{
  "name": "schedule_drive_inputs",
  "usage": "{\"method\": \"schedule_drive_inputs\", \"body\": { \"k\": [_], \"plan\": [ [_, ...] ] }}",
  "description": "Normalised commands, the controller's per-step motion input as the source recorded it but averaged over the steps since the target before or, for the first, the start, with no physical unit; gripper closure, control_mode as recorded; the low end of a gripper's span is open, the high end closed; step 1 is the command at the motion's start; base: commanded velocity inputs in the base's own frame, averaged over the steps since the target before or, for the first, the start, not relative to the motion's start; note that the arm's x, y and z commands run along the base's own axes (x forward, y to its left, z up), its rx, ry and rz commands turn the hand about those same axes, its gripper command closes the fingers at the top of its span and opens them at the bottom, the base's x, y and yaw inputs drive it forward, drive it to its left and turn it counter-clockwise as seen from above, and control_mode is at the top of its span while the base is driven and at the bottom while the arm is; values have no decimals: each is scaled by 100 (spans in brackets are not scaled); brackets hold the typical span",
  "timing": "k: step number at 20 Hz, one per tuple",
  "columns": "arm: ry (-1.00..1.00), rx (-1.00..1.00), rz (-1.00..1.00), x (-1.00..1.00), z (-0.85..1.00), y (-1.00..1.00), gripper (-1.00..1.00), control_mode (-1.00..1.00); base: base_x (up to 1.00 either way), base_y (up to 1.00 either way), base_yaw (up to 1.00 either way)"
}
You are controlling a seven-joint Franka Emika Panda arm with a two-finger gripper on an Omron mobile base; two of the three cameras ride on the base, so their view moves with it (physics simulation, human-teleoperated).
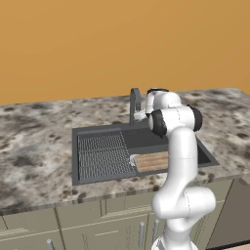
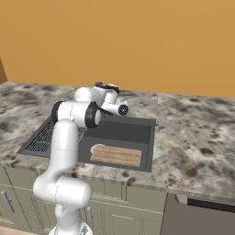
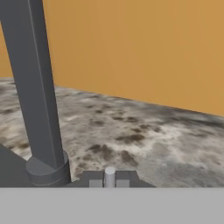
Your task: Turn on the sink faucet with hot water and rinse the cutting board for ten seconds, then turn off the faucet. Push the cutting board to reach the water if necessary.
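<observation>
2 dark finger tips of your gripper [image 3: 109, 180] sit nearly together in the hand view, clenched around a small pale grey stub, apparently the lever, just beside the base of the faucet [image 3: 34, 87]. From the left base view you see the faucet [image 1: 134, 104] rising behind the sink [image 1: 97, 151], with the arm's hand close to it. The cutting board [image 2: 116, 155] lies flat in the basin's front part, near the front wall.
</observation>
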Motion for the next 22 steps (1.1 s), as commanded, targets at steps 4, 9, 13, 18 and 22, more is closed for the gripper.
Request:
{"method": "schedule_drive_inputs", "body": {
  "k": [4, 9, 13, 18, 22],
  "plan": [
    [0, 0, 0, 0, 0, 0, 100, -100, 0, 0, 0],
    [0, 0, 0, 0, 0, 0, 100, -100, 0, 0, 0],
    [0, 0, 0, 0, 0, 0, 100, -100, 0, 0, 0],
    [0, 0, 0, 0, 0, 0, 100, -100, 0, 0, 0],
    [0, 0, 0, 0, 0, 0, 100, -100, 0, 0, 0]
  ]
}}
